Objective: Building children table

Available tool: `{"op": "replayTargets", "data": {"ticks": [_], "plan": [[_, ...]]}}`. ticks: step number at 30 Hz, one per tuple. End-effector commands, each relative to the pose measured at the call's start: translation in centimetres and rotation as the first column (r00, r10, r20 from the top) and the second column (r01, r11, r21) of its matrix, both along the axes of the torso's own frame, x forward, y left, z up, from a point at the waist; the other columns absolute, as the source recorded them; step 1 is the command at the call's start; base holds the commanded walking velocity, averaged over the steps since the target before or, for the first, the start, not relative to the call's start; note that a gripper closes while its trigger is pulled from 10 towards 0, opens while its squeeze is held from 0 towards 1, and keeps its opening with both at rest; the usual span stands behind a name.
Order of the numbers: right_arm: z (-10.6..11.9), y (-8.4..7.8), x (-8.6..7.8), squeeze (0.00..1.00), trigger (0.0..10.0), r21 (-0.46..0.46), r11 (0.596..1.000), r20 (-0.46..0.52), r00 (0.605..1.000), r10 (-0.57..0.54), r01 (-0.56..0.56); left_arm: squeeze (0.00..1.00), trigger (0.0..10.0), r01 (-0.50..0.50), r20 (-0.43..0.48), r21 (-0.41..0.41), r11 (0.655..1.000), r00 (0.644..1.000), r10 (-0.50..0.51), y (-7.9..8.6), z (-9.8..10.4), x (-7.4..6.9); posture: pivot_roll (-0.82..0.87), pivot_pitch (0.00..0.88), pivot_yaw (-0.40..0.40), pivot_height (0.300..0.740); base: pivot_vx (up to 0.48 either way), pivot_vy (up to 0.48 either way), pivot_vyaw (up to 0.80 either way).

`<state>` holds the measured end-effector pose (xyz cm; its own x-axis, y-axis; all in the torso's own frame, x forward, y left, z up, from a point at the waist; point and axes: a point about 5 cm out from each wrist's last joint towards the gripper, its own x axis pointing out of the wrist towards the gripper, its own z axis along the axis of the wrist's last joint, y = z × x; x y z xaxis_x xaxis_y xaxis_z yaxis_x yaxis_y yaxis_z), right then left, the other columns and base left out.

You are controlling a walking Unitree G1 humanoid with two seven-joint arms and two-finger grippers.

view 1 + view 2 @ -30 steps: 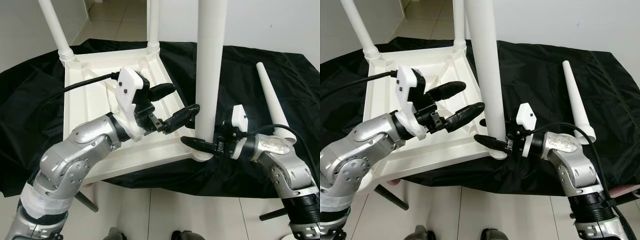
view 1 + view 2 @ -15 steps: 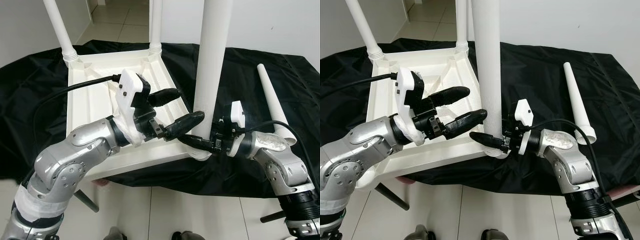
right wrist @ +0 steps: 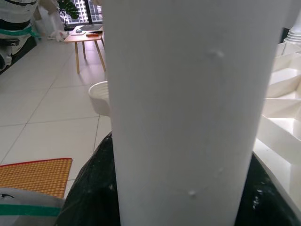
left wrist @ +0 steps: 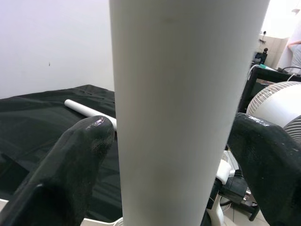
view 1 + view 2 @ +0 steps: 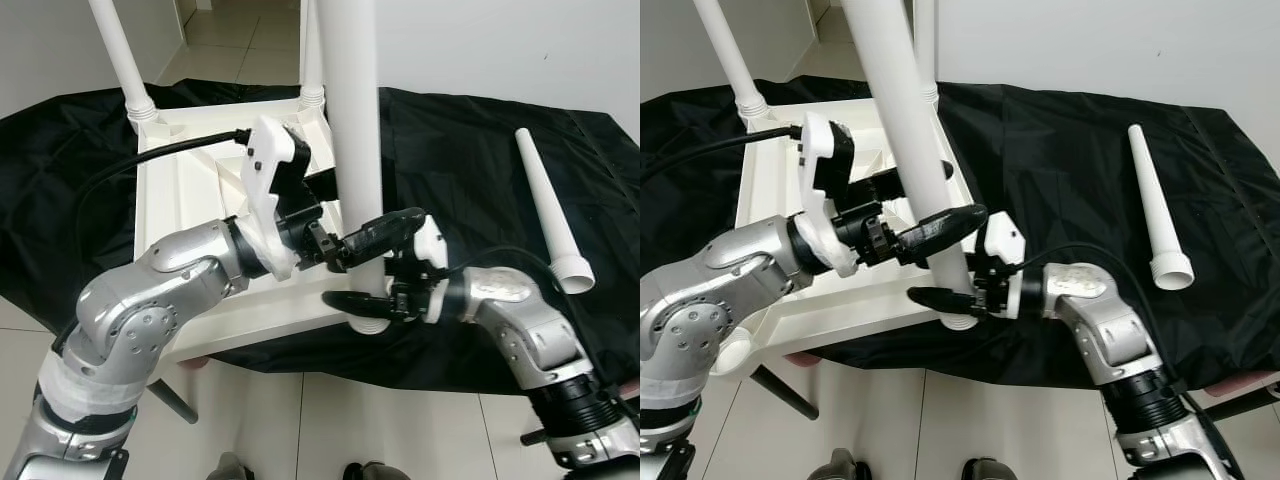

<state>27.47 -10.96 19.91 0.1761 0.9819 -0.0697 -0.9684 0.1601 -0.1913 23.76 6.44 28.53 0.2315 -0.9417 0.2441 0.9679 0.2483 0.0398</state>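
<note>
A white children's table top (image 5: 185,200) lies upside down on a black cloth (image 5: 470,150). Two white legs (image 5: 120,55) stand in its far corners. A third leg (image 5: 350,120) is held over the near right corner, leaning left. My left gripper (image 5: 355,215) is open around this leg partway up, with black fingers (image 4: 80,155) apart on both sides of the leg (image 4: 178,117). My right gripper (image 5: 368,300) is shut on the same leg (image 3: 188,117) at its base, next to the socket. A fourth, loose leg (image 5: 545,205) lies on the cloth at the right.
The cloth-covered surface ends near me, with pale floor tiles (image 5: 300,430) below. A dark support rod (image 5: 170,400) sticks out under the near edge. A white wall (image 5: 520,40) is behind, and a white fan (image 4: 277,103) stands off to one side.
My left gripper has moved from beside the near leg to around it, still open. The leg has shifted left, and the leg now leans left. My right gripper followed at its base.
</note>
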Motion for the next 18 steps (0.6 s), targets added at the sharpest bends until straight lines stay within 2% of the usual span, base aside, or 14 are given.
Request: {"op": "replayTargets", "data": {"ticks": [1, 6, 7, 8, 9, 18], "plan": [[0.3, 0.3, 0.2, 0.00, 10.0, -0.008, 1.000, 0.011, 1.000, 0.004, -0.004, 0.00, 10.0, 0.094, 0.024, 0.018, 0.995, 0.995, -0.095, -0.2, 0.1, -0.3, -0.01, 0.094, 0.004, 0.740, 0.000, 0.000, 0.00], [0.3, 0.5, 0.2, 0.00, 10.0, 0.000, 1.000, 0.007, 1.000, 0.003, -0.003, 0.00, 10.0, 0.070, 0.032, 0.015, 0.997, 0.997, -0.071, -0.3, 0.3, 0.0, -0.01, 0.096, 0.006, 0.740, 0.000, 0.000, 0.00], [0.3, 0.7, 0.3, 0.00, 10.0, 0.008, 1.000, 0.004, 1.000, 0.001, -0.001, 0.00, 4.4, 0.054, 0.012, -0.013, 0.998, 0.998, -0.054, -0.4, 0.6, 0.8, -0.02, 0.098, 0.010, 0.740, 0.000, 0.000, 0.00], [0.3, 0.7, 0.3, 0.00, 10.0, 0.008, 1.000, 0.004, 1.000, 0.001, -0.001, 0.00, 4.4, 0.054, 0.012, -0.013, 0.998, 0.998, -0.054, -0.4, 0.6, 0.8, -0.02, 0.098, 0.010, 0.740, 0.000, 0.000, 0.00], [0.3, 0.6, 0.4, 0.00, 10.0, 0.009, 1.000, 0.003, 1.000, -0.003, 0.003, 0.00, 0.0, 0.053, 0.011, -0.017, 0.998, 0.999, -0.053, -0.4, 0.7, 0.9, -0.02, 0.099, 0.011, 0.740, 0.000, 0.000, 0.00], [0.3, 0.4, 0.5, 0.00, 10.0, 0.006, 1.000, 0.002, 1.000, -0.015, 0.015, 0.00, 0.0, 0.054, 0.008, -0.013, 0.998, 0.998, -0.054, -0.3, 0.8, 1.0, -0.02, 0.100, 0.012, 0.740, 0.000, 0.000, 0.00]]}}
